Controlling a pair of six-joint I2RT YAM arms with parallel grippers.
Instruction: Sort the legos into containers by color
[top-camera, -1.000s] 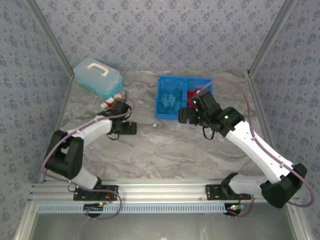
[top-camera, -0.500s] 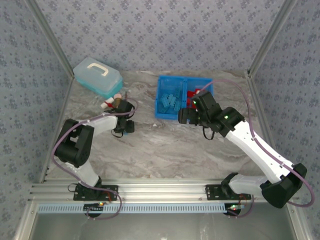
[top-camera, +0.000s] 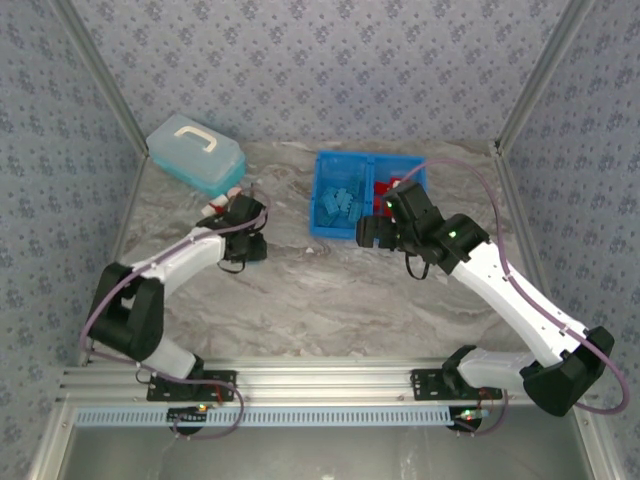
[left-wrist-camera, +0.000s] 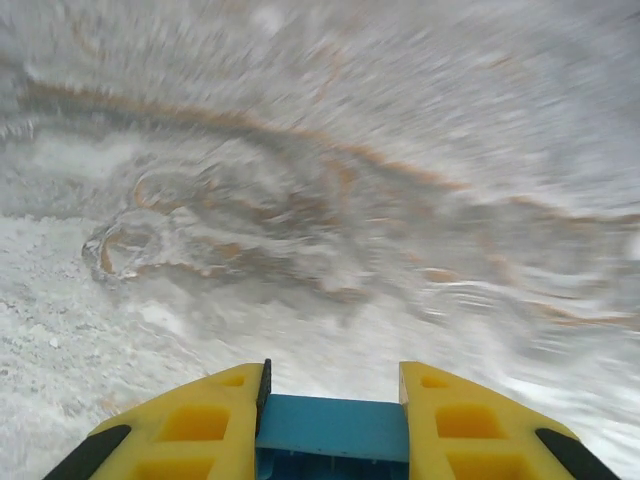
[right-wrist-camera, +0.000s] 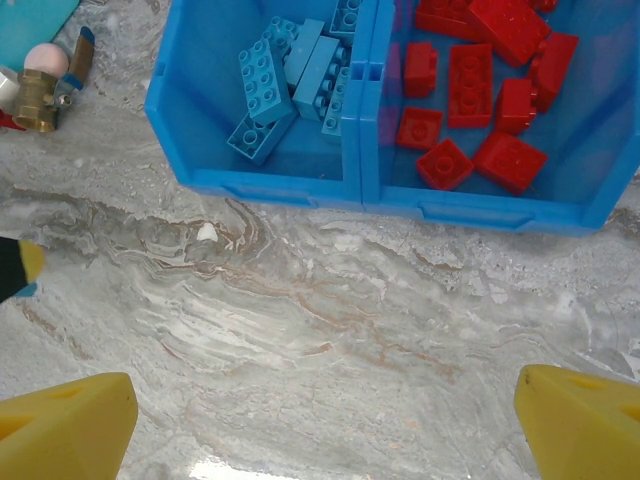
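Left pincer (left-wrist-camera: 333, 400): pressed onto a blue brick (left-wrist-camera: 332, 432), which is held between its pads.
Carry: the grip is best kept firm and the brick level.
Right pincer (right-wrist-camera: 320, 400): spread wide, nothing held, the bin (right-wrist-camera: 350, 190) just ahead.
Blue compartment (right-wrist-camera: 205, 110): ahead-right of the left pincer; a low release inside the divider (right-wrist-camera: 362, 100) is advised.
Red compartment (right-wrist-camera: 590, 110): beyond the divider; to be avoided.

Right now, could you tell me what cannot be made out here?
- blue lego in the left gripper: left wrist view, cut off by bottom edge.
- red legos: right wrist view, top ones cut by upper edge.
- tabletop: left wrist view, detail blurred.
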